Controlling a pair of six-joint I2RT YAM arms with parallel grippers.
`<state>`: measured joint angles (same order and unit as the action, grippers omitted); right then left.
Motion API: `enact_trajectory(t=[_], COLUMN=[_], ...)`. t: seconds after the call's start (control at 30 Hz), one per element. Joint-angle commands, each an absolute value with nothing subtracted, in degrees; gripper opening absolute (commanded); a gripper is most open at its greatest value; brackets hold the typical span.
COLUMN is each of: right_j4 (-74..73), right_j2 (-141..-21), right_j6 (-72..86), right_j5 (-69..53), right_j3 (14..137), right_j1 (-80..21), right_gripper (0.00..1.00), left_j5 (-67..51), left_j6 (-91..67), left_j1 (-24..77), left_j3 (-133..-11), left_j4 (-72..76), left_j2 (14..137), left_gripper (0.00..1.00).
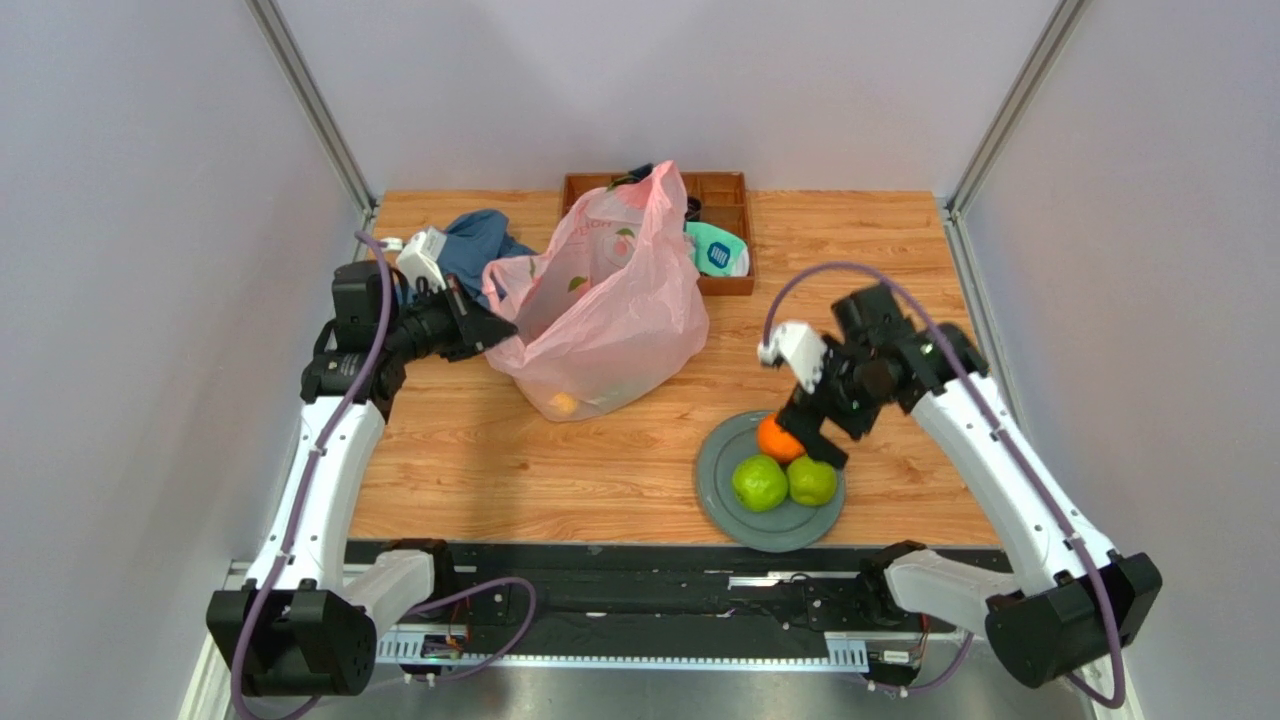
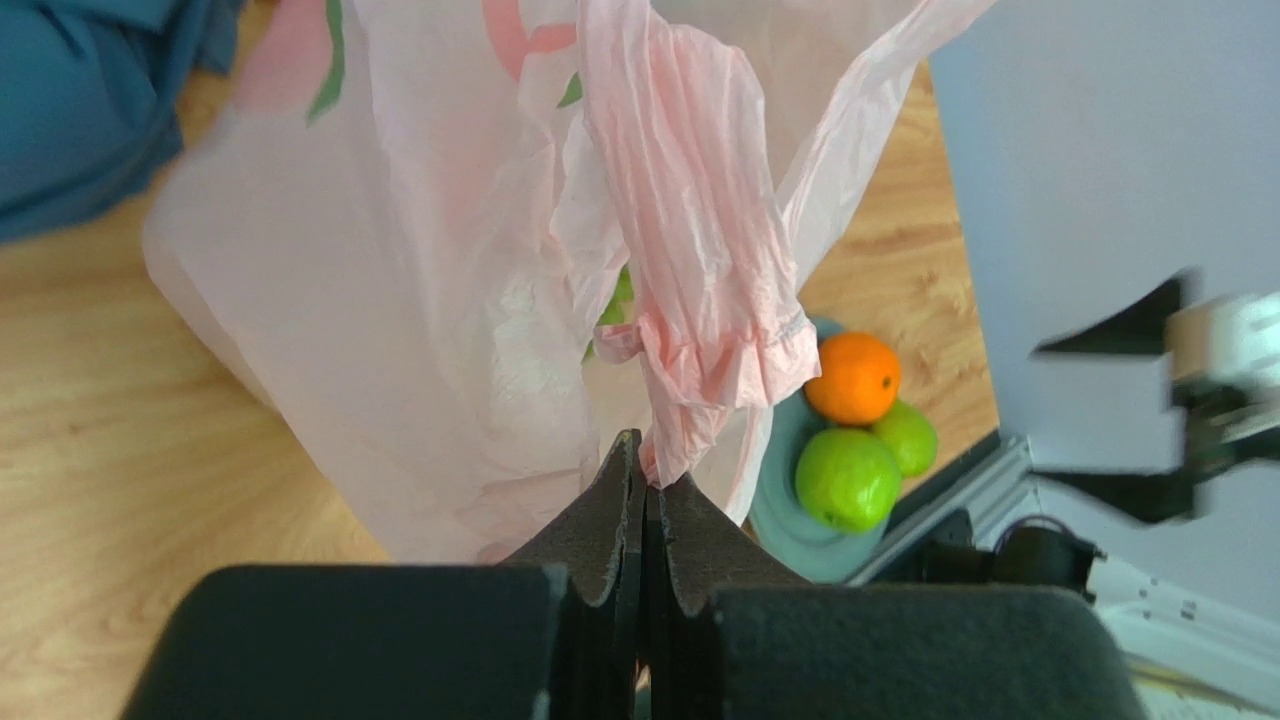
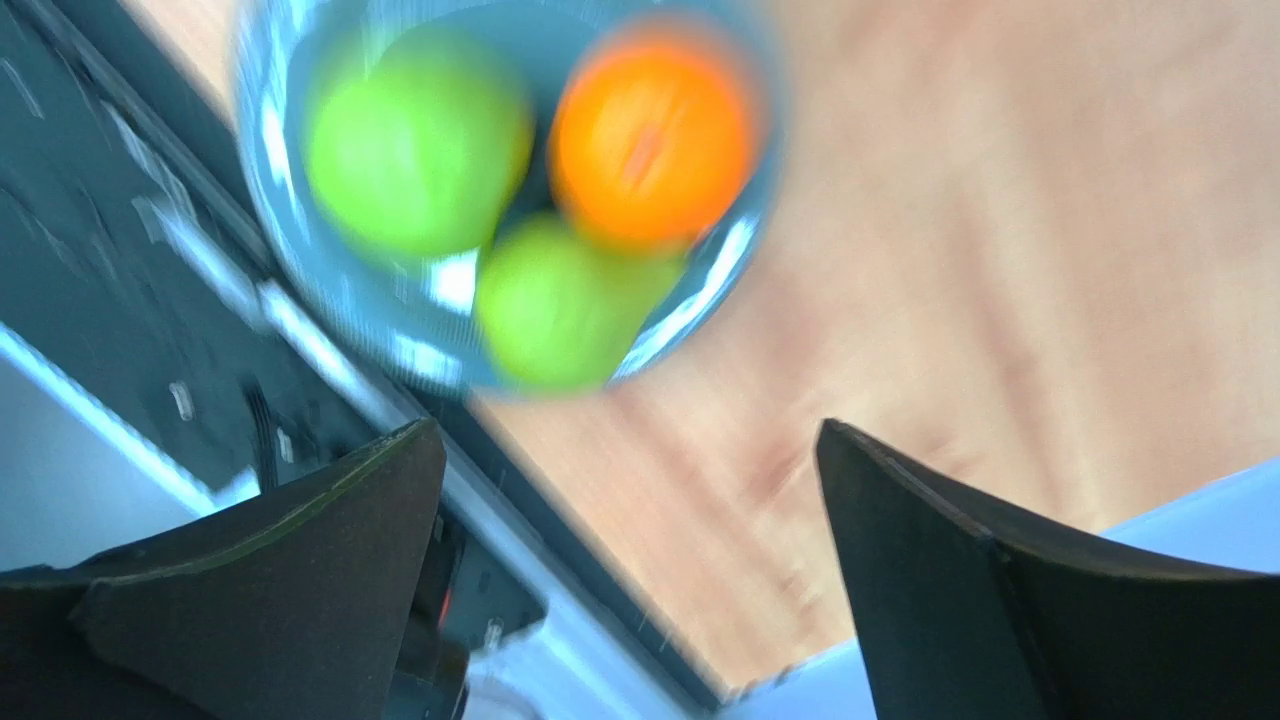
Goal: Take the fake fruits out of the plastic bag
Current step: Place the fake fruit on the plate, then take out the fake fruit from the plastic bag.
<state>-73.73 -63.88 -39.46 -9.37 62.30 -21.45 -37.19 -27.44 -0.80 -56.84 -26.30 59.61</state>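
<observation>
left end effector [image 2: 646,468] pinching the pink plastic bag [image 1: 609,300], right end effector [image 3: 631,435] hanging open over the grey plate [image 1: 718,503].
the bag is standing left of centre on the counter [image 1: 496,465], its edge clamped between closed fingers, a yellowish fruit [image 1: 564,402] showing through it; rightward, an orange [image 1: 777,438] and two green fruits [image 1: 760,483] are sitting touching on the plate, under the empty jaws.

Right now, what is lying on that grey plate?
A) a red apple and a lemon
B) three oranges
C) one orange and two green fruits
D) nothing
C: the grey plate carries one orange and two green fruits, seen in all three views.
</observation>
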Motion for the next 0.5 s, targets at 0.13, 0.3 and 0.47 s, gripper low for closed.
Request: enact_trajectory(t=[0.13,0.3,0.47], right_j4=[-62.43,-55.55,-53.79], right_j2=[-84.26,-102.35,-111.87], right_j6=[-11.74,-10.81,-11.26], right_j5=[-29.17,-22.95,-15.38], right_j3=[109.35,126.19,129.73], right_j1=[-26.61,-40.06,-45.52], right_gripper=[0.99,0.90,0.28], left_j5=[-43.05,-43.86,-44.30], left_j6=[-24.95,-23.29,-20.84], left_j1=[-0.97,-1.05,-1.05], left_j3=[-50.89,-51.94,-56.59], left_j4=[-39.37,-40.60,-40.17], left_j2=[51.86,48.17,46.23], left_gripper=[0.00,0.00,0.00])
